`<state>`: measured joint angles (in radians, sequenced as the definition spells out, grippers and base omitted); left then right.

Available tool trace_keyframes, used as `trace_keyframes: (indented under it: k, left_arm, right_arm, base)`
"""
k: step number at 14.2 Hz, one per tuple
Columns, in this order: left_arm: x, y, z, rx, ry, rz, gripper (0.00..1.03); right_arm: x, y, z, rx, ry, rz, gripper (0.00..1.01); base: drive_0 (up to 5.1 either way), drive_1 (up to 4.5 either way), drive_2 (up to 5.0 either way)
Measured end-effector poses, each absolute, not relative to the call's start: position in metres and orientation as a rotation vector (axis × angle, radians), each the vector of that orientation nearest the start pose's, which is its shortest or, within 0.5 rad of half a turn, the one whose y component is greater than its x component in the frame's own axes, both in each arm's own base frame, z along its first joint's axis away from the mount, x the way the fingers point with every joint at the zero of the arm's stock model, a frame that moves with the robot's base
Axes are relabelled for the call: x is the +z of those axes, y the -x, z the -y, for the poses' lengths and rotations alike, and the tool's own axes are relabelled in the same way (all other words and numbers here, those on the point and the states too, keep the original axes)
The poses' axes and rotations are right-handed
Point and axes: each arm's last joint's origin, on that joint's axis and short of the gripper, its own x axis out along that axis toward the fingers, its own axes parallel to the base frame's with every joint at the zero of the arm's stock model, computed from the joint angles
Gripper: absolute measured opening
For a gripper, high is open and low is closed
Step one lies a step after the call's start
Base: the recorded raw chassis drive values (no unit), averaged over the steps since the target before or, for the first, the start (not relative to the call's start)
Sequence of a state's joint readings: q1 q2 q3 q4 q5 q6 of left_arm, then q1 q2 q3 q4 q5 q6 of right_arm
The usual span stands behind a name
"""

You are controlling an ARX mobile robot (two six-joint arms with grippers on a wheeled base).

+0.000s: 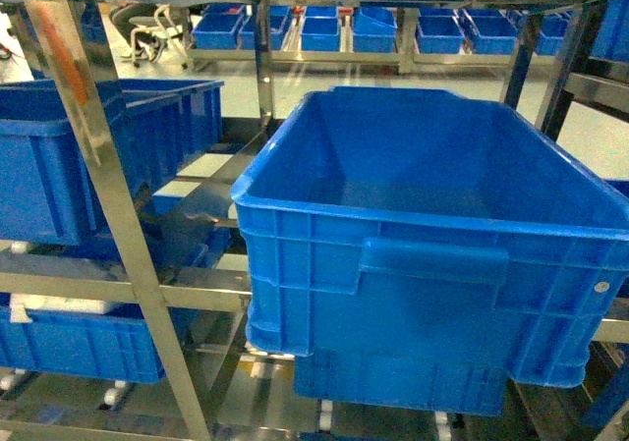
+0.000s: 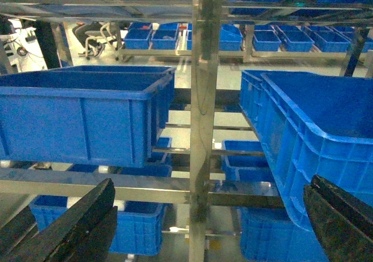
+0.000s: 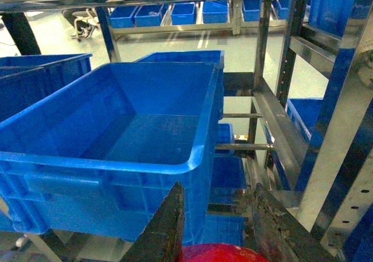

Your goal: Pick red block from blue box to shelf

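1. You see the shiny stainless-steel shelf (image 1: 98, 166) with slim square uprights and open tiers filling the head view. One upright (image 2: 201, 98) stands straight ahead of the left wrist camera, and another (image 3: 338, 139) rises at the right of the right wrist view.
2. A large dark blue ribbed plastic crate (image 1: 423, 294) sits on a middle tier, its open top towards you and its interior bare. Note the same crate at the right of the left wrist view (image 2: 315, 128) and in the left and centre of the right wrist view (image 3: 116, 133).
3. A second dark blue crate (image 1: 59, 166) rests on the tier to the left, apart from the first, with the upright between them (image 2: 81, 116).
4. Further blue crates (image 1: 393, 33) line low racks across the pale floor behind.
5. Your left gripper (image 2: 211, 183) is spread wide. Its dark fingers (image 2: 87, 221) sit at the two lower corners of the wrist view, with nothing between them.
6. Your right gripper (image 3: 218, 187) hangs just in front of the large crate's near corner. The small glossy red block (image 3: 218, 253) sits between its dark fingers (image 3: 166, 227), gripped there. Only the block's rounded top shows at the bottom edge.
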<state>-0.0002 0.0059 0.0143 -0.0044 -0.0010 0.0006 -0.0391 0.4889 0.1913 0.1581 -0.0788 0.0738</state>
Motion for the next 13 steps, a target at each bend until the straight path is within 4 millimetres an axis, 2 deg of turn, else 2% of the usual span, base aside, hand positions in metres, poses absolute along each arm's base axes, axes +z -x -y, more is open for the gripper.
trace_keyframes:
  k: [13]
  left_arm:
    - [0.1675,-0.0972,0.0,0.001,-0.001,0.004,0.98]
  right_arm:
    - [0.1996,-0.1344,0.003,0.034,-0.082,-0.141,0.28]
  base:
    - [0.0,0.0,0.0]
